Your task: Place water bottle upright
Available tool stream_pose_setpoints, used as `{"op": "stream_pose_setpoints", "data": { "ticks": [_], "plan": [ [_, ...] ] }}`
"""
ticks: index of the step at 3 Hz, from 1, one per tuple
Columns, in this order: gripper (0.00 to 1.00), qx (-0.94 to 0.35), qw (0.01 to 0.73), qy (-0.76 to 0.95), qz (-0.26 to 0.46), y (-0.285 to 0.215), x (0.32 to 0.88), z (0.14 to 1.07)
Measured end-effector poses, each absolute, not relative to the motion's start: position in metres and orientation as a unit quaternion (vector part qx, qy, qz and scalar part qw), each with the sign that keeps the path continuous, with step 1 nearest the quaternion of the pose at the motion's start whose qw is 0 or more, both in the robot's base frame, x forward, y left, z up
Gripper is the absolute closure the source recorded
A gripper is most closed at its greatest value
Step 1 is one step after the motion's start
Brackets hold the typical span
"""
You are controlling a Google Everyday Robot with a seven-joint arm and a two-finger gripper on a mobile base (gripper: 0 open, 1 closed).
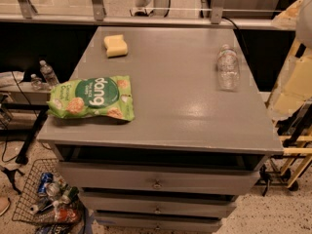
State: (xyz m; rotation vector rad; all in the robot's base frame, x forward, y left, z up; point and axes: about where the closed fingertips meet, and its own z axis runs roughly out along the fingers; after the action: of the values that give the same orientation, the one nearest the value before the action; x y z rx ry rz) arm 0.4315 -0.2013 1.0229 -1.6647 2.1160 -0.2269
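Camera view, the only one: the clear ribbed plastic water bottle [227, 68] lies on its side on the right part of the grey cabinet top [185, 116], toward the far half and just inside the right edge. Its long axis runs near to far, and the capped end appears to point to the far side. The pale gripper [292, 87] sits at the right border of the frame, off the cabinet and to the right of the bottle, well apart from it. You cannot tell from here whether it is apart or together, and it holds nothing that shows. Judgement: the task is not begun. Your approach will run leftward from the gripper, crossing the bottle's axis, which favours a grasp across the body. The green snack bag [92, 98] at near left and the yellow sponge [115, 45] at far left lie well apart from that path.
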Motion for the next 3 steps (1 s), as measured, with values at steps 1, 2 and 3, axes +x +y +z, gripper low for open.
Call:
{"op": "stream_pose_setpoints", "data": {
  "ticks": [1, 2, 3],
  "plan": [
    [0.0, -0.601, 0.22, 0.764, -0.083, -0.201, 0.432, 1.025],
    [0.0, -0.583, 0.213, 0.779, -0.091, -0.195, 0.455, 1.025],
    [0.0, -0.537, 0.195, 0.813, -0.111, -0.188, 0.508, 1.022]
  ]
}}
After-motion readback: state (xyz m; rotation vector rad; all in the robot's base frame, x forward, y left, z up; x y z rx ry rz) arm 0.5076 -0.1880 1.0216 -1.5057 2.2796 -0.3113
